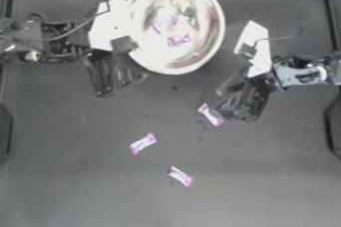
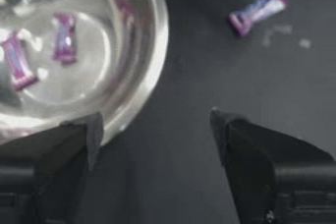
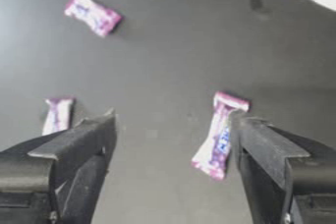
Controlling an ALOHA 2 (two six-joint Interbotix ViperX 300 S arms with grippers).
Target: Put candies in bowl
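My right end effector (image 1: 241,105) is wide open with nothing in it, hovering low over the worktop (image 1: 67,181). The nearest candy (image 3: 219,136) is lying right by the inside of one jaw, more beside it than centred in the gap, so I'd want to nudge over before closing. Two more candies sit further out, one (image 1: 142,143) near the middle and one (image 1: 180,175) beyond that. The bowl (image 1: 200,56) is back behind me with two candies (image 1: 178,39) already inside.

My left end effector (image 1: 112,77) is open and empty too, parked just off the bowl's rim.

Handling guess: these look super light and the wrapper looks slick and crinkly, so they could skate away if a jaw bumps them first. The body seems firm enough; I'd pinch across the middle of the white part, not the floppy twisted pink ends.
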